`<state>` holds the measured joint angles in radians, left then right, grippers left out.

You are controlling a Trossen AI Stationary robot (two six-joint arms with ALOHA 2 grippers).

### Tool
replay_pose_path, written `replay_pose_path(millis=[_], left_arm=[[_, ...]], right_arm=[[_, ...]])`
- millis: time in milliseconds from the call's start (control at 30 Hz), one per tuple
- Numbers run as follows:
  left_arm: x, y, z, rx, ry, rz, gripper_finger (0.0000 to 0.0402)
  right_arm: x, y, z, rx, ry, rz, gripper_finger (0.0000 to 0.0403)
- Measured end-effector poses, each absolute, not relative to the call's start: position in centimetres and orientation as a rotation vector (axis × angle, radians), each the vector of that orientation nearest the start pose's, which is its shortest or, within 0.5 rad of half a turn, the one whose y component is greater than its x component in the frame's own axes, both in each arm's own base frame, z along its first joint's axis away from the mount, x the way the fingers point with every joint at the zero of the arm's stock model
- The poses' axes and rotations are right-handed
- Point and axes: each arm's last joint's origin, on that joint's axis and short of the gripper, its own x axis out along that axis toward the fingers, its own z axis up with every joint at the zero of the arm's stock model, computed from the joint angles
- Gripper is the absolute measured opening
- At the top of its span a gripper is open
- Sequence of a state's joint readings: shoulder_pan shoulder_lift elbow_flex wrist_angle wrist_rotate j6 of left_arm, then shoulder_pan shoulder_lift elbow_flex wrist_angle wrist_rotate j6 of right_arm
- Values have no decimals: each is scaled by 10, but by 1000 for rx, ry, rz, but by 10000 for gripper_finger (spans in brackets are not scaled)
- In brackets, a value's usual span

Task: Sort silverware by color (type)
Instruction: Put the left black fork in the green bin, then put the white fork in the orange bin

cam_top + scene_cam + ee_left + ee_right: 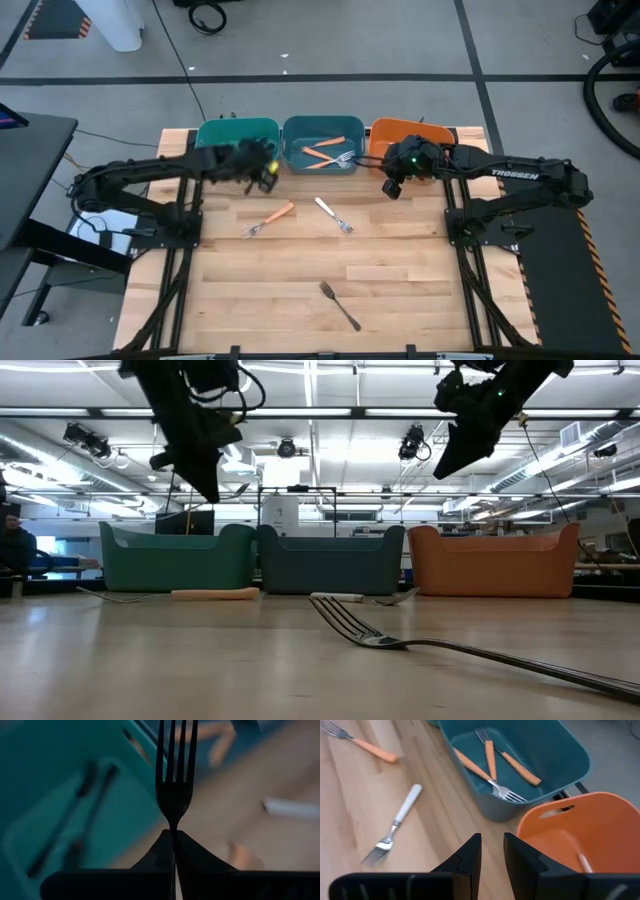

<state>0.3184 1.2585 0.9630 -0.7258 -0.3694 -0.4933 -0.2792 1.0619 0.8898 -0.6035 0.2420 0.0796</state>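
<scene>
A black fork stands tines-up, clenched in the left pincer above the green bin's 4 o'clock corner. The right pincer, slightly parted and holding nothing, hovers by the orange bin. On the worktop, an orange-handled fork lies at the left pincer's 6 o'clock.

Black fork upright in grip; orange-handled fork, white-handled fork, dark fork on table.

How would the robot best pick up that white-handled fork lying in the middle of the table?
Probably by the white handle of the fork, coming straight down from above: it lies flat on the table, clear of other things, and the handle is its thickest part.
</scene>
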Motion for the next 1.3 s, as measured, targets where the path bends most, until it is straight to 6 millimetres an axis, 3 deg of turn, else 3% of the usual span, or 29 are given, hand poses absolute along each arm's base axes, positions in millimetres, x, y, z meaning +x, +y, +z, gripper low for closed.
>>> replay_pose_path(millis=[233,433,700,967,1133,1300], left_arm=[[211,148,272,-319,708,992,14],[189,178,273,-246,747,1073,15],[173,194,253,-176,984,929,41],[172,209,229,-225,1110,925,80],[173,208,233,-166,1121,887,91],[179,203,257,-122,1042,875,91]], right_arm=[[212,-82,282,76,717,-563,90],[226,-97,274,72,695,-594,90],[252,-105,256,237,639,-517,90],[275,-95,236,381,630,-479,90],[292,-82,225,524,615,-369,90],[308,-59,209,599,656,-302,91]])
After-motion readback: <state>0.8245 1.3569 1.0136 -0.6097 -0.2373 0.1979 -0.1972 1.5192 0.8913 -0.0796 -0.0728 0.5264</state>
